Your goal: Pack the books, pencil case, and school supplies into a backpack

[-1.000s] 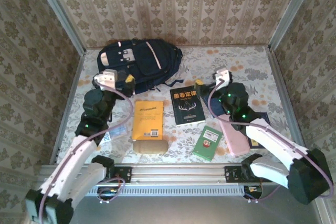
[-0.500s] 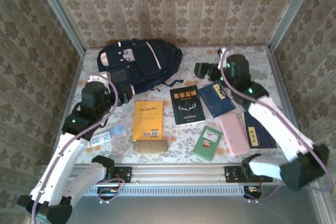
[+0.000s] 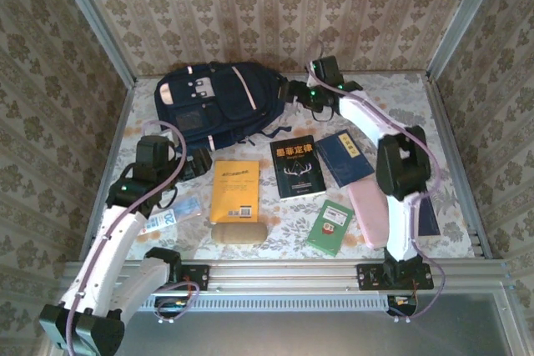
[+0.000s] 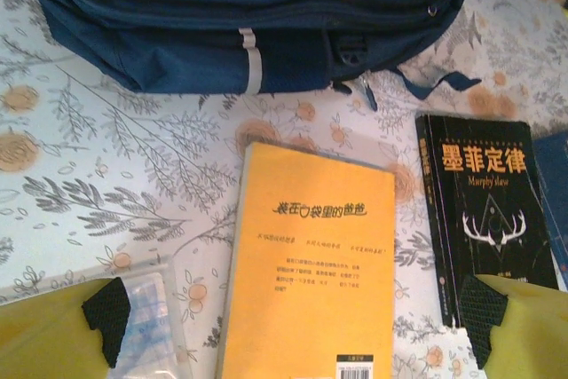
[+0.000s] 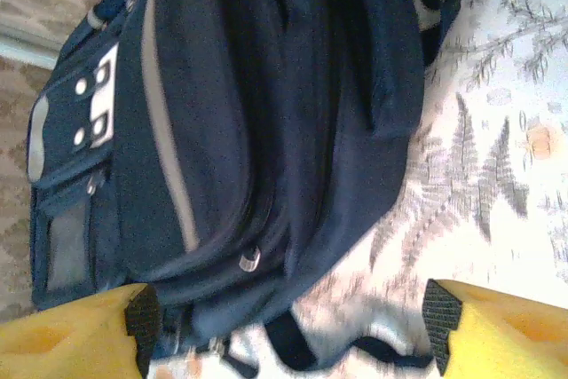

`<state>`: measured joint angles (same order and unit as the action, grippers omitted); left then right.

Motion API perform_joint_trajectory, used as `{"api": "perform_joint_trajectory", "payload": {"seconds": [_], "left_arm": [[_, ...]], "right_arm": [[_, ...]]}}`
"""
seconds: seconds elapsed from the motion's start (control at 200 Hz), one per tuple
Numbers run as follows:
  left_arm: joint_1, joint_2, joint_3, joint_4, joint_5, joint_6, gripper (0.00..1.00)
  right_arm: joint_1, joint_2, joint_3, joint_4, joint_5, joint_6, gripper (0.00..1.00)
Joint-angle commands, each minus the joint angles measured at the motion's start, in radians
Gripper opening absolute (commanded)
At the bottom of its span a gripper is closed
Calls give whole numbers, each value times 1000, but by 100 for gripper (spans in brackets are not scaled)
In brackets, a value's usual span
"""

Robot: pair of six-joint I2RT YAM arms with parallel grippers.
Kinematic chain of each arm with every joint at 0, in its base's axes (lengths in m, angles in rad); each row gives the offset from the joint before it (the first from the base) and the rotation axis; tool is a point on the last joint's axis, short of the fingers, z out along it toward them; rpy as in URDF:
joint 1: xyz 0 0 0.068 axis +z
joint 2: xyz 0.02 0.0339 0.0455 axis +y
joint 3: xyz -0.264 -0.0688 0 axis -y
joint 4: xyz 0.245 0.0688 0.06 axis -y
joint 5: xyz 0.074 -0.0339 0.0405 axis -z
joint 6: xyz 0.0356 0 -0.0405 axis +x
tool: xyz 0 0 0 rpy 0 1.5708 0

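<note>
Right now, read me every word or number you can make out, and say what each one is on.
"墨菲定律" and "Murphy's law": black book
"装在口袋里的爸爸": orange-yellow book
"20": blue-and-white packet
Too small or blurred: the orange-yellow book's fine print, lettering on the green book and navy book.

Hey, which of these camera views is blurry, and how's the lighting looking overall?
Right wrist view: smeared, the backpack and the fern-print cloth look soft. Left wrist view: sharp, titles on the orange-yellow book and the black book read clearly. Top view: even light, no harsh glare, only faint shadows.
</note>
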<state>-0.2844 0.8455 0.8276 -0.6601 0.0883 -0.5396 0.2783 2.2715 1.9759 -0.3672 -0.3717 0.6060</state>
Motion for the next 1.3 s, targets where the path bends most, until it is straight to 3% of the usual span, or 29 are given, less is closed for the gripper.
{"api": "perform_joint_trajectory", "payload": {"seconds": [0.0, 0.275, 0.57, 0.695, 0.885, 1.025, 1.295], "left_arm": [[5, 7, -17, 16, 41, -1, 98], [10, 56, -26, 25, 11, 36, 98], [17, 141, -15, 48, 23, 17, 96], [18, 152, -9, 47, 10, -5, 96], [18, 138, 5, 25, -9, -26, 95], [17, 113, 19, -4, -29, -45, 96], [19, 29, 11, -49, 6, -107, 96]], "right_arm": [[-33, 149, 183, -72, -28, 89, 77], [-57, 518, 599, -76, -150, 205, 75], [-28, 651, 694, 15, -206, 244, 72], [-16, 687, 745, -1, -203, 251, 62], [-16, 658, 745, 20, -227, 292, 25], [-14, 538, 717, -32, -209, 253, 0], [10, 199, 510, -110, -133, 209, 0]]}}
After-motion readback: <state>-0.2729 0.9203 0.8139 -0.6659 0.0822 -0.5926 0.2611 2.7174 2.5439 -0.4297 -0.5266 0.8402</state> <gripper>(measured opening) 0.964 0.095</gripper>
